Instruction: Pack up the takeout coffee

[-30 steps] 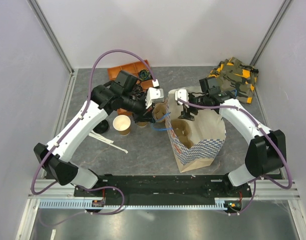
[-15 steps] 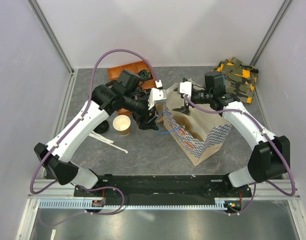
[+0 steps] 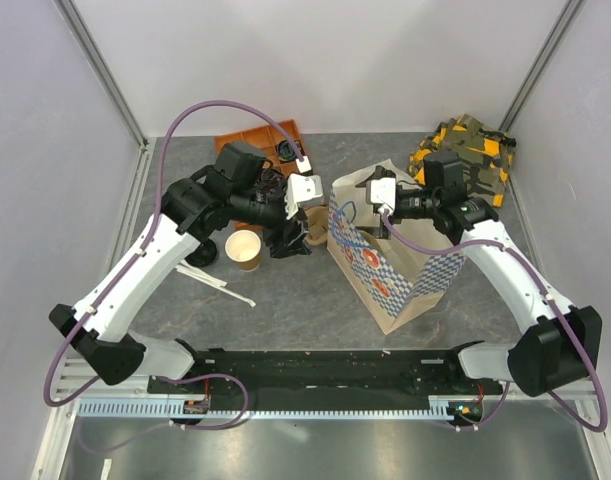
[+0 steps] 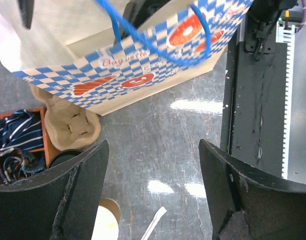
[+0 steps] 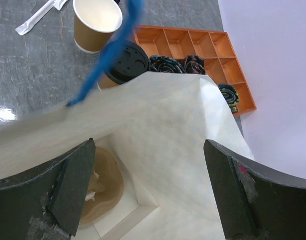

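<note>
1. Coffee cup (image 5: 125,61) of brown paper, small, with a round black plastic lid: upright on the grey stone-look tabletop (image 5: 22,75), upper centre of the right wrist view, outside the white-lined paper bag with blue check print (image 5: 158,120) and just beside its wall.
2. Blue cord handle (image 5: 110,45) of the bag crossing in front of the lid there.
3. Lidless tan paper cup (image 5: 96,20) just above and left of it; white wrapped stick (image 5: 40,17) in the top left corner.
4. Orange compartmented plastic tray (image 5: 169,41) at upper right, with dark rolled items in some compartments.
5. Left gripper (image 4: 153,145): jaws spread wide, nothing between, over bare tabletop; bag across the top of the left wrist view, tan moulded-card cup carrier (image 4: 70,125) at left beside its foot.
6. Right gripper (image 5: 148,145): jaws wide apart, empty, over the bag's open mouth; brown moulded-card piece (image 5: 105,182) on the bag's floor, lower left.
7. Camouflage-patterned cloth (image 3: 470,155) at upper right of the overhead view, well apart.
</note>
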